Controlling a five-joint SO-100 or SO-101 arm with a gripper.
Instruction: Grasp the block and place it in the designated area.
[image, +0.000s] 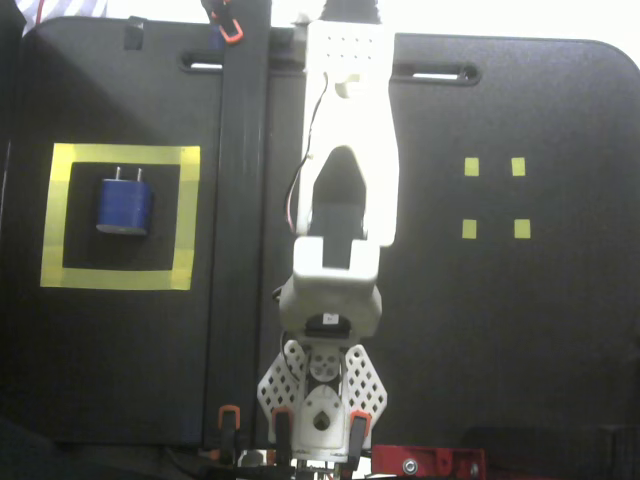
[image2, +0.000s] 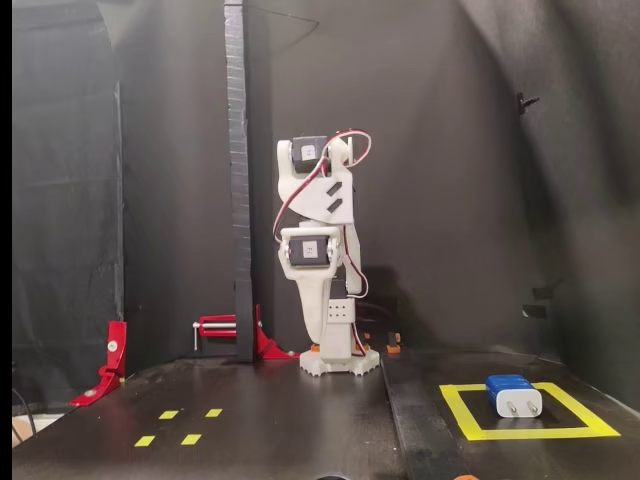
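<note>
The dark-blue block (image: 124, 205) lies inside the designated area (image: 120, 155), prongs toward the top of this overhead fixed view. In the front fixed view the block (image2: 513, 396) rests flat within the yellow tape square (image2: 530, 433) at the right. My gripper (image2: 320, 335) hangs down in front of the arm's base, far left of the block, shut and holding nothing. Seen from above, the white arm (image: 345, 150) runs up the middle and the fingertips are hidden.
Four small yellow tape squares (image: 471, 167) mark the right side, also visible at front left (image2: 168, 413). A black upright post (image2: 238, 200) stands beside the arm base (image: 320, 400). Red clamps (image2: 110, 360) sit at the left edge.
</note>
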